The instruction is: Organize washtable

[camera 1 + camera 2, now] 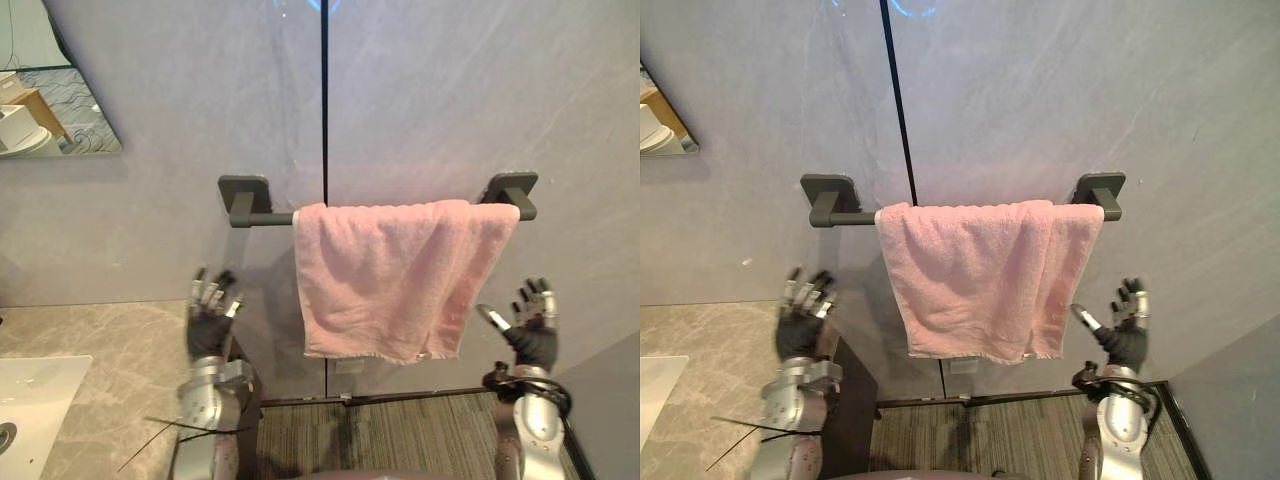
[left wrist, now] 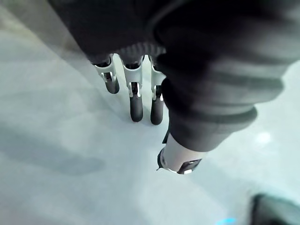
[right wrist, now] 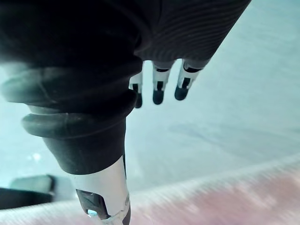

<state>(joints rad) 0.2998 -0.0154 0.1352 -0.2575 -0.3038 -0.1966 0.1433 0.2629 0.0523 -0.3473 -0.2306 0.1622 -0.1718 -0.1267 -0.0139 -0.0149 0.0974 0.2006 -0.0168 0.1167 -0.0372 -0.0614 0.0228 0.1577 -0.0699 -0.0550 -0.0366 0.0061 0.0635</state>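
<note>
Pink terry towel (image 1: 395,280) draped over dark grey metal towel bar (image 1: 262,216), pushed toward bar's right end and reaching right mount. Short left stretch of bar bare. Towel hanging flat against grey wall panels (image 1: 450,90), hem well below bar.

Left hand (image 1: 210,315) raised below bar's left mount, clear of towel, fingers straight and spread wide, holding nothing. Same in left wrist view: fingers (image 2: 136,101) straight, pointed at bare wall.

Right hand (image 1: 530,325) raised below bar's right mount, just beside towel's right edge, not touching. Wide open and empty, thumb stuck out toward towel. In right wrist view, fingers (image 3: 158,91) extended, pink cloth close by the thumb, no contact visible.

Black vertical seam (image 1: 324,100) in wall running behind bar, just inside towel's left edge.

Beige marble counter (image 1: 110,360) below and left of bar, white sink basin (image 1: 35,390) at its far end from bar. Mirror corner (image 1: 50,100) above and left of bar. Striped grey carpet (image 1: 400,435) on floor under bar.
</note>
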